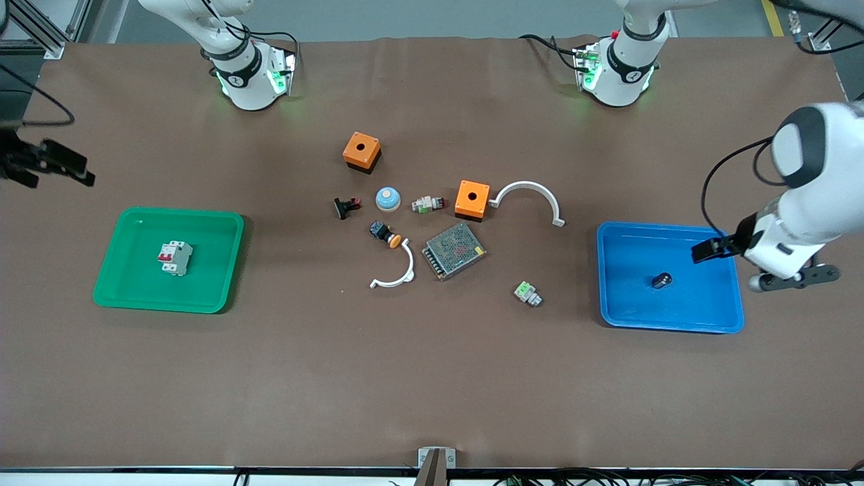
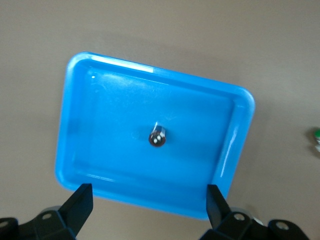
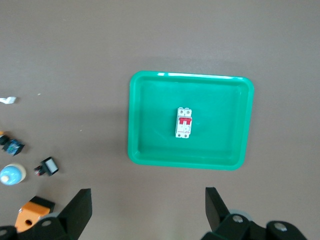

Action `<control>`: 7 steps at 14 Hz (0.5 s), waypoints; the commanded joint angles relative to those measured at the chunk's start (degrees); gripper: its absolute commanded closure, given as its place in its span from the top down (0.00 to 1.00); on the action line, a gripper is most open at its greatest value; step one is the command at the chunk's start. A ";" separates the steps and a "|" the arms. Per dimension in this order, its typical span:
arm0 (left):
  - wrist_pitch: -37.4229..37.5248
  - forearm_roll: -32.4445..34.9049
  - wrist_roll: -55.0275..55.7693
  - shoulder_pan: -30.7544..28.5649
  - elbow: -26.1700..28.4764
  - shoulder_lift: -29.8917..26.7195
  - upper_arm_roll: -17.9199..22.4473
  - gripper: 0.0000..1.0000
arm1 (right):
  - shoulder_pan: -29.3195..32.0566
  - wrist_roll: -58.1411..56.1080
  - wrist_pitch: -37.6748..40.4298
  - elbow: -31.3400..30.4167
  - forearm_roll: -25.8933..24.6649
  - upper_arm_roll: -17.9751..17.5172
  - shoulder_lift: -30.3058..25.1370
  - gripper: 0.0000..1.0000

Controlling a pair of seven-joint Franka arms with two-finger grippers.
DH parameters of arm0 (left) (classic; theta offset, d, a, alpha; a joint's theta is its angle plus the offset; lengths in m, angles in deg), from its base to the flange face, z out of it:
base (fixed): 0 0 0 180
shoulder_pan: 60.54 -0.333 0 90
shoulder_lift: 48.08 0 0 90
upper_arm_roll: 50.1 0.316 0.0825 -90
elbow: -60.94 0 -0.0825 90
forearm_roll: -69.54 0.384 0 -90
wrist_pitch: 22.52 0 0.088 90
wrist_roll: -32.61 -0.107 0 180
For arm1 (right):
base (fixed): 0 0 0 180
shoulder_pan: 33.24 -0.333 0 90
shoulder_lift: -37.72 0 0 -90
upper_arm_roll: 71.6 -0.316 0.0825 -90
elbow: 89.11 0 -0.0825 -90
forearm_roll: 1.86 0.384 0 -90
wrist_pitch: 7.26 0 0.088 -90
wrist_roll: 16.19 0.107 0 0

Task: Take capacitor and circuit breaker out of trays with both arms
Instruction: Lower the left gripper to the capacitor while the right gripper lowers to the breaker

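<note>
Nearest the front camera among the loose parts: a white-and-green connector block (image 1: pixel 527 293) on bare table, between the central clutter and the blue tray (image 1: pixel 715 317). Clutter at table centre: metal-mesh power supply (image 1: pixel 454 251), small white arc (image 1: pixel 394 273), black push button with orange cap (image 1: pixel 385 233), blue dome button (image 1: pixel 388 198), black-and-red switch part (image 1: pixel 347 207), two orange boxes (image 1: pixel 362 151) (image 1: pixel 472 199), large white arc (image 1: pixel 528 196). None of these lies in or touches either tray.

Blue tray, toward the left arm's end: holds only the capacitor (image 1: pixel 662 280), near its middle, clear of the walls. Left gripper (image 2: pixel 150 202) hangs above this tray's edge, fingers spread apart, nothing between them.

Green tray (image 1: pixel 111 270), toward the right arm's end: holds only the breaker (image 1: pixel 175 258), red toggle up, about mid-tray. Right gripper (image 3: pixel 148 205) is over bare table beside the green tray, fingers spread, empty.
</note>
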 commanded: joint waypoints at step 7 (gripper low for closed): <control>-10.49 1.09 -0.18 -0.71 1.74 10.94 -0.27 0.91 | 4.44 -0.32 -19.25 -9.65 1.63 -0.41 12.83 1.00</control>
